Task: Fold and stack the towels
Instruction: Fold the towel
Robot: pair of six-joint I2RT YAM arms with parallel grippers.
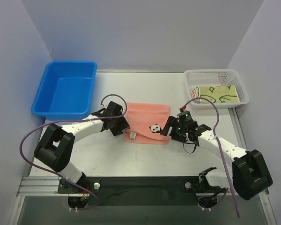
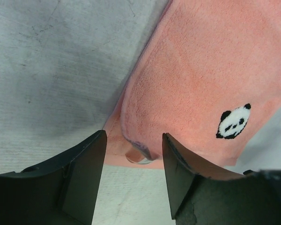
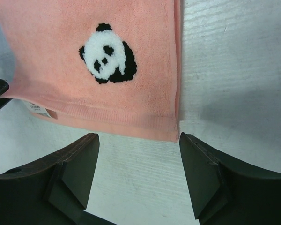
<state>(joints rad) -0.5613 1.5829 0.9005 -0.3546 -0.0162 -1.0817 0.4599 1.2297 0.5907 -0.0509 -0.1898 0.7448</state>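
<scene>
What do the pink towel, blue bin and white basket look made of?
Salmon-pink panda towel: soft terry-like cloth, matte, fuzzy pile visible. Blue rectangular bin: likely moulded plastic, smooth uniform walls. White mesh basket: probably plastic, perforated lattice walls.

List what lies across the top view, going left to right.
In order: blue bin → left gripper → salmon-pink towel → right gripper → white basket.
</scene>
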